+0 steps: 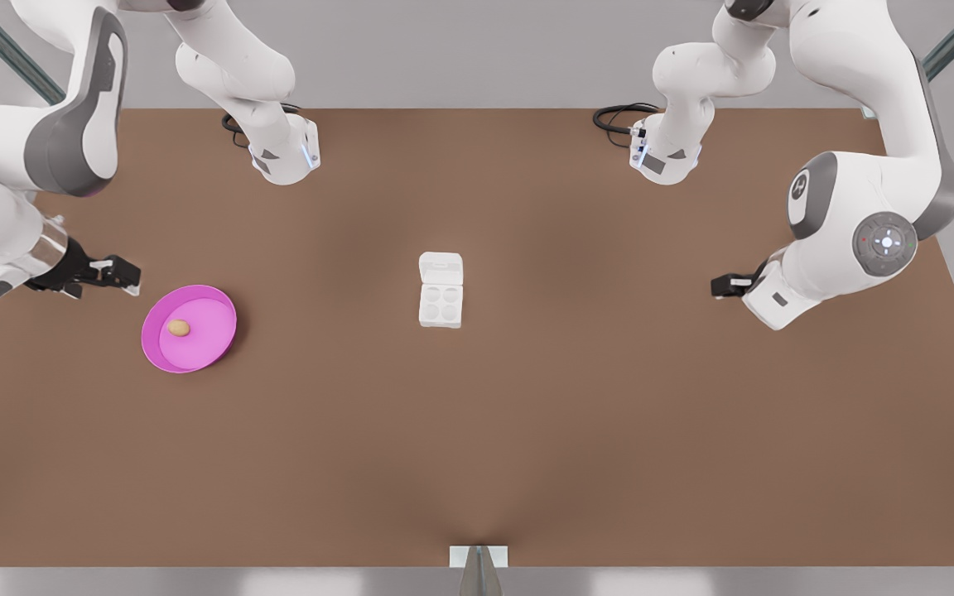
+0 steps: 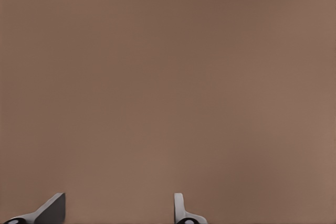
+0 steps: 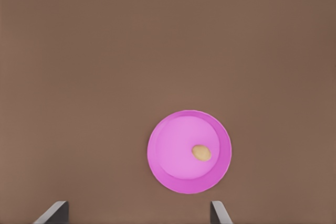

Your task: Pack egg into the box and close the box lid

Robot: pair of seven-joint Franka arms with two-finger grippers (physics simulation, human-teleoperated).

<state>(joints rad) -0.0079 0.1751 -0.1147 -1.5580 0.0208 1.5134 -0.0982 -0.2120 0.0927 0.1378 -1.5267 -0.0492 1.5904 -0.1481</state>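
Observation:
The tan egg lies in a round pink dish on the front view's left. My right gripper hovers open just beside the dish on its far-left side, touching nothing. At the table's middle sits the white box, its four cups bare. The box lid is swung open and lies flat on the side of the tray farther from the camera. On the front view's right my left gripper waits open over bare table, well away from the box.
The brown table stretches wide between dish and box. Both arm bases stand at the far edge with black cables beside them. A small metal bracket sits at the near edge.

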